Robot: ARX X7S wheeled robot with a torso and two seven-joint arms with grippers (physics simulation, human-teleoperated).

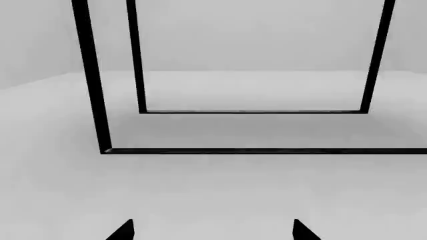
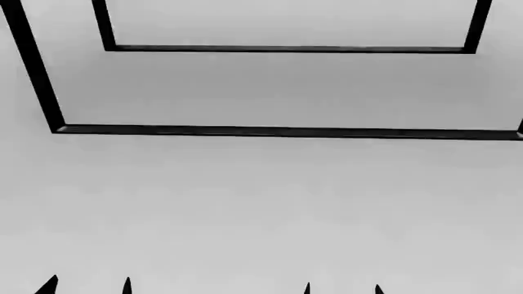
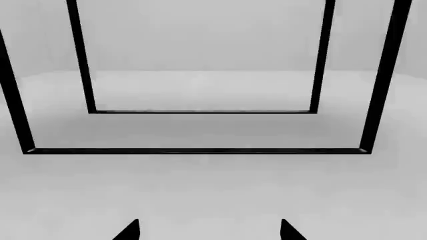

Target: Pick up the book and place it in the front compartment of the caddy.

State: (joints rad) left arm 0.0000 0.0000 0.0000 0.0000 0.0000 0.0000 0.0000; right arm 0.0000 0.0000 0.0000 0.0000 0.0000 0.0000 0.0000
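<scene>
**Dark fingertips poking into bare grey views, book and caddy nowhere showing**

Nearest the head camera, four dark pointed tips are poking up from the lower edge: a pair for the left gripper [image 2: 86, 286] and a pair for the right gripper [image 2: 342, 288]. In each wrist view two black tips are likewise showing at the near edge, set well apart with bare grey floor [image 2: 261, 208] between them, so the jaws of both the left gripper [image 1: 212, 231] and the right gripper [image 3: 209, 231] are standing wide and holding nothing.

Beyond the tips, every view is showing only a pale grey surface and thin black frame bars [image 2: 286, 130], one rectangle nested behind another; they are probably the legs and rails of a counter seen from low down, though the render is too sparse to be sure.

Neither the book nor the caddy is appearing in any picture, so its direction from the jaws, the lie of its long axis and which arm is nearer cannot be told. Judging from this, the task is standing at its very start: the cameras are pointing below or short of where the things are likely lying, and the next move is calling for bringing the book into sight before either arm commits to a reach.
</scene>
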